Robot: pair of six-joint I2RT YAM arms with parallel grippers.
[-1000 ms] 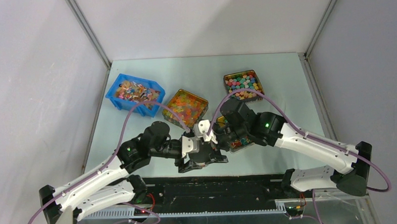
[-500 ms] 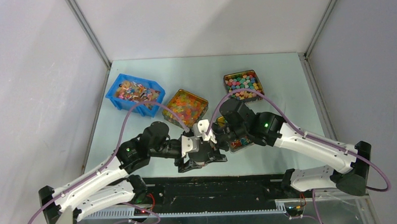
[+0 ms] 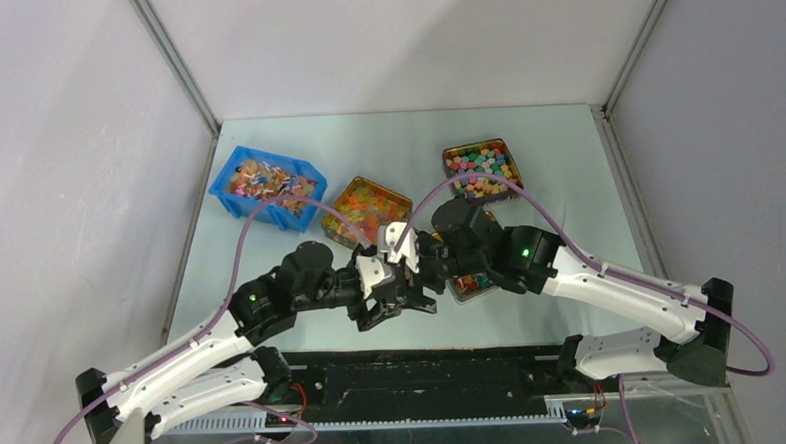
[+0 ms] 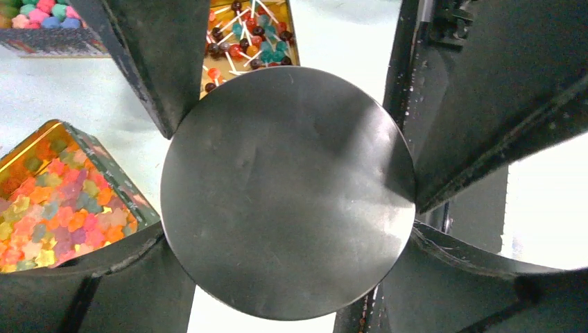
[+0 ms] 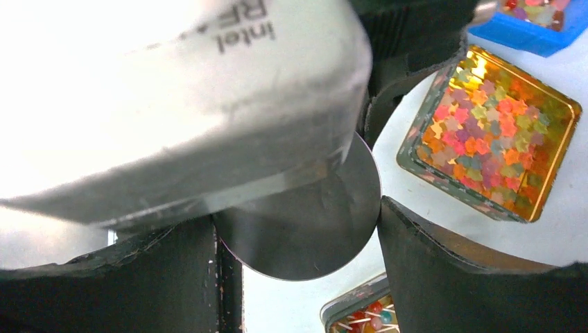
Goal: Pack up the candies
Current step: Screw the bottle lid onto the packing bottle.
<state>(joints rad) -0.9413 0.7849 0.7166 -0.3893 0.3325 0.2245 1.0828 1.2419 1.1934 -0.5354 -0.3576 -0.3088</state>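
A round dark metal tin (image 4: pixel 288 194) hangs between both grippers over the table's near middle. My left gripper (image 4: pixel 288 232) has a finger pressed on each side of its lower edge. My right gripper (image 5: pixel 298 215) meets it from the opposite side, its fingers (image 4: pixel 142 62) touching the tin (image 5: pixel 305 229) too. In the top view the two grippers (image 3: pixel 404 285) meet head-on and hide the round tin. The candies (image 4: pixel 246 35), small lollipops with white sticks, lie in a square tin (image 5: pixel 360 312) that sits mostly under the right arm (image 3: pixel 469 282).
A gold tin of gummy sweets (image 3: pixel 369 211) stands just beyond the grippers. A tin of coloured sweet blocks (image 3: pixel 481 168) is at the back right and a blue bin of wrapped sweets (image 3: pixel 265 186) at the back left.
Both grippers have shifted slightly away from the near edge together with the round tin. The right jaws have narrowed a little onto it.
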